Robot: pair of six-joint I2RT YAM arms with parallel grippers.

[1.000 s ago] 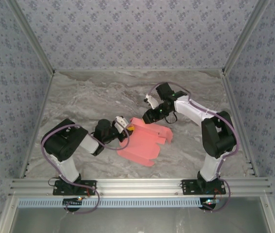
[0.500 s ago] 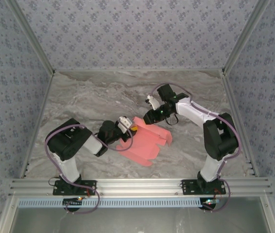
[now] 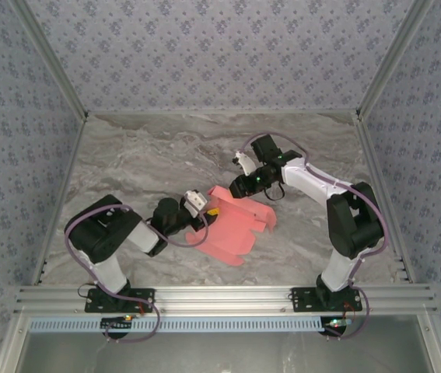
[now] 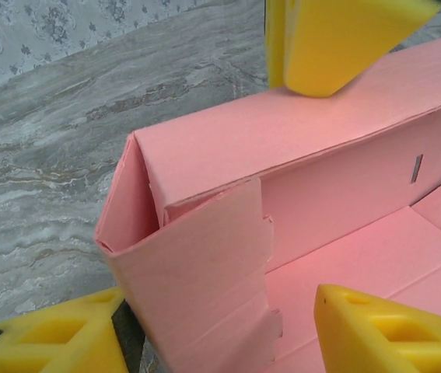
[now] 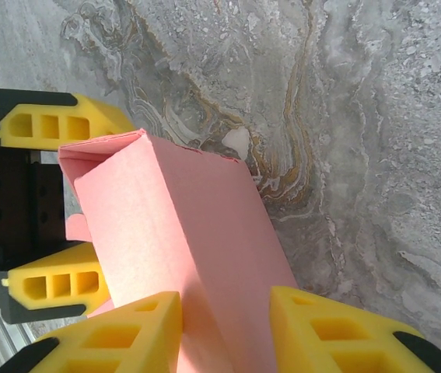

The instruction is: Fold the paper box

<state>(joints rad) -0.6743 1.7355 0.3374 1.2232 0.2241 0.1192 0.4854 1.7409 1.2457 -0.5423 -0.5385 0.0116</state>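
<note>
**Paper box** [image 3: 232, 225]: salmon-pink card, partly folded, lying mid-surface between the two arms. One long wall is raised and doubled over; the rest of the sheet lies flat toward the near side.

**Right end effector** [image 3: 234, 186]: clamped on the raised wall from the far side. The right wrist view shows the card [image 5: 181, 217] pinched between both yellow fingers [image 5: 127, 334].

**Left end effector** [image 3: 207, 208]: jaws apart, straddling the box's left end. The left wrist view shows the end flap [image 4: 197, 272] standing between them, with a gap to one finger [image 4: 391, 334].

**Surface** [image 3: 142, 163]: grey marble pattern, with open room left, right and behind the box.

**Surroundings**: patterned walls [image 3: 204, 54] on three sides; aluminium rail [image 3: 220, 295] along the near edge.
</note>
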